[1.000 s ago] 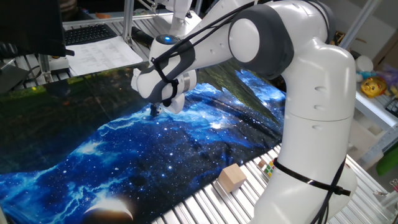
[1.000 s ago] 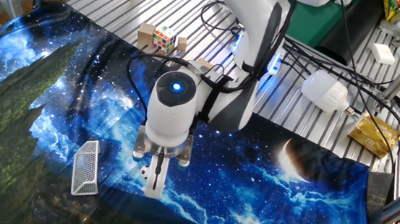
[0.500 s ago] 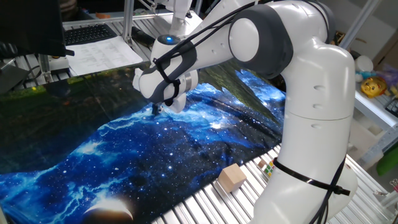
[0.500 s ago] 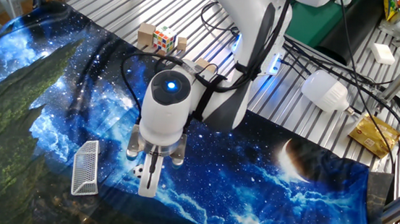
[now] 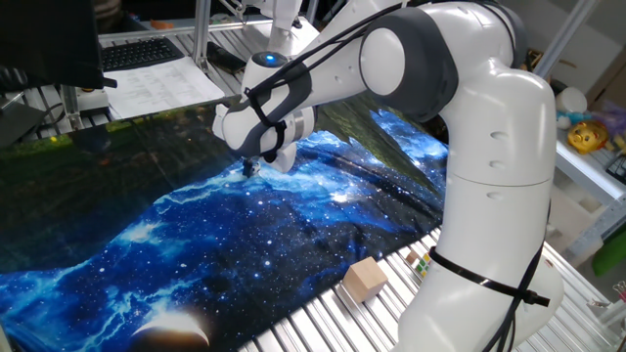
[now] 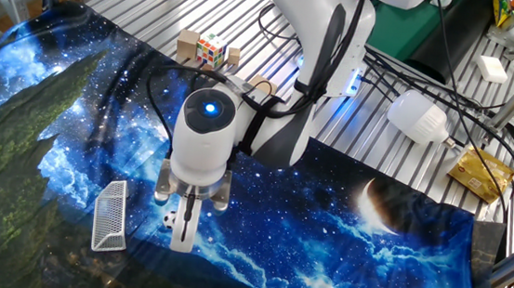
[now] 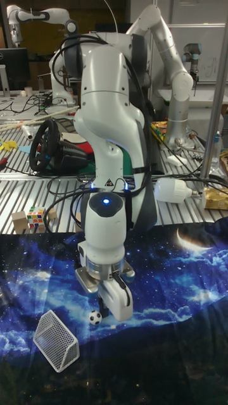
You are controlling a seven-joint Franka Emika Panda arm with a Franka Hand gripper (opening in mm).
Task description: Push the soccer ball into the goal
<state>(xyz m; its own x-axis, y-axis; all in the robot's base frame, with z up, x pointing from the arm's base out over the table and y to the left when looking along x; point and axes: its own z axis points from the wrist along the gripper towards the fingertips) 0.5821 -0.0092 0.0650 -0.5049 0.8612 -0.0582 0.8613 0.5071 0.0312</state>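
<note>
The soccer ball (image 6: pixel 168 219) is a tiny white ball with black patches, lying on the star-print cloth (image 6: pixel 324 234). It touches the goal side of my gripper (image 6: pixel 181 237). My gripper points straight down with its fingers together and holds nothing. The goal (image 6: pixel 111 215) is a silvery-white mesh frame lying a couple of ball-widths from the ball. In the tall fixed view the soccer ball (image 7: pixel 95 317) sits between the goal (image 7: pixel 56 340) and my gripper (image 7: pixel 118 310). From the other side my gripper (image 5: pixel 248 168) shows, but the goal is hidden there.
A puzzle cube (image 6: pixel 211 50) and wooden blocks (image 6: pixel 187 45) stand on the metal slats beyond the cloth. Another wooden block (image 5: pixel 365 278) lies by the robot's base. A white bulb-shaped object (image 6: pixel 418 116) and a yellow packet (image 6: pixel 476 173) lie at the right in the tall fixed view.
My gripper has slid across the cloth toward the goal. The ball is still beside it and is closer to the goal.
</note>
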